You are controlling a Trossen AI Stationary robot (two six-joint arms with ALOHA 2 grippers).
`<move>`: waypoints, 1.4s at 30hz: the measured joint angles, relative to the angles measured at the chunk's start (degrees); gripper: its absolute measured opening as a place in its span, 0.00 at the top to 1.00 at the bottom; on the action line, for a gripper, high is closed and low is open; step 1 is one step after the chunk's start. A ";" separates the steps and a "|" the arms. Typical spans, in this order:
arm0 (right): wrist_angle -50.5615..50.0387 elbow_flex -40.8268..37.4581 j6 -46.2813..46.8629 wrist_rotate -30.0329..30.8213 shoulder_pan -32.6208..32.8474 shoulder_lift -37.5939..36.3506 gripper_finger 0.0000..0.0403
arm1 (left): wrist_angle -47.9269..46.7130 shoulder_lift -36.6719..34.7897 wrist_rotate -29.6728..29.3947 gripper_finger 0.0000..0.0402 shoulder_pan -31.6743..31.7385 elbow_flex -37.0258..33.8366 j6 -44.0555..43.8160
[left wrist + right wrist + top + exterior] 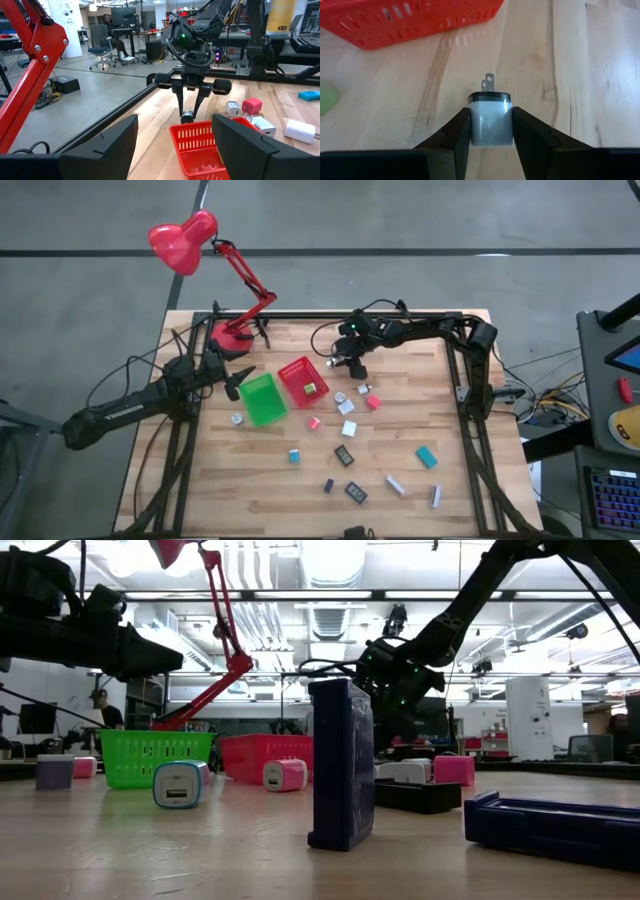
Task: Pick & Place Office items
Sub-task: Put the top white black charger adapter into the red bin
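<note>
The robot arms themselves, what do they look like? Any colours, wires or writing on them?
Both arms are dark, nearly black, built of jointed tubular links. The left arm bears pale lettering along its length. The right arm shows a green light near its wrist and loose black cables looping beside it. Each gripper ends in two flat, wedge-shaped dark fingers.

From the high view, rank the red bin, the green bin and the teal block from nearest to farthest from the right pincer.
Measured from the right pincer, which grips a small plug adapter:
1. Red bin, just beside it on the left arm's side.
2. Green bin, beyond the red one.
3. Teal block, toward the table's front right.
</note>
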 joint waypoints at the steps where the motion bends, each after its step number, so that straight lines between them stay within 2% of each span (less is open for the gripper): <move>1: -0.03 0.00 0.15 -0.02 0.00 0.00 0.70 | 0.00 0.00 0.00 0.36 0.00 0.00 0.00; 13: -2.19 2.33 0.22 0.36 0.13 -0.38 0.69 | 0.00 0.00 -0.01 0.36 0.00 -0.01 0.00; 22: -7.77 5.44 0.21 0.30 1.62 -5.20 0.70 | 0.02 0.02 -0.02 0.36 0.00 -0.02 0.00; 29: -7.72 5.83 0.41 0.01 6.01 -8.87 0.68 | 0.06 0.29 0.00 0.36 0.00 -0.02 0.00; 42: -2.45 6.29 0.63 0.64 14.70 -8.59 0.68 | 0.02 0.37 0.00 0.36 0.00 0.00 0.00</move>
